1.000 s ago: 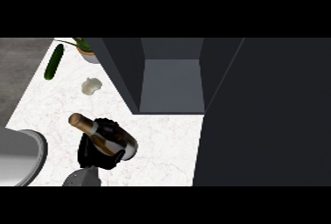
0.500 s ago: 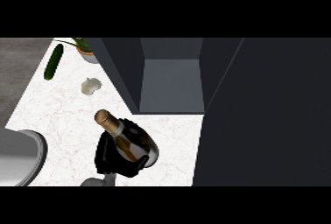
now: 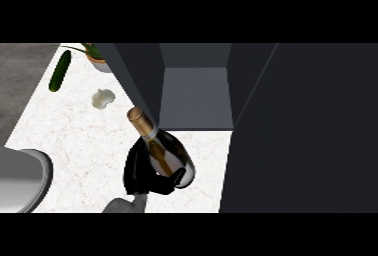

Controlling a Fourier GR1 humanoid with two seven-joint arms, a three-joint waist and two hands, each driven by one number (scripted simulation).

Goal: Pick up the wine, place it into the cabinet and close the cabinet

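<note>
My left hand (image 3: 148, 172) curls round the wine bottle (image 3: 164, 152), dark glass with a gold foil neck. It leans, its neck pointing up and away from my fingers. Just beyond its top the grey cabinet (image 3: 196, 95) stands open, its dark door (image 3: 303, 130) swung to the right.

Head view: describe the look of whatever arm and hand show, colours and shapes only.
One hand shows: black all over, with slim fingers and a thicker thumb. Below it a short stretch of rounded, plain grey forearm enters from the lower edge. No cables, markings or sleeve are visible. No other hand appears.
</note>
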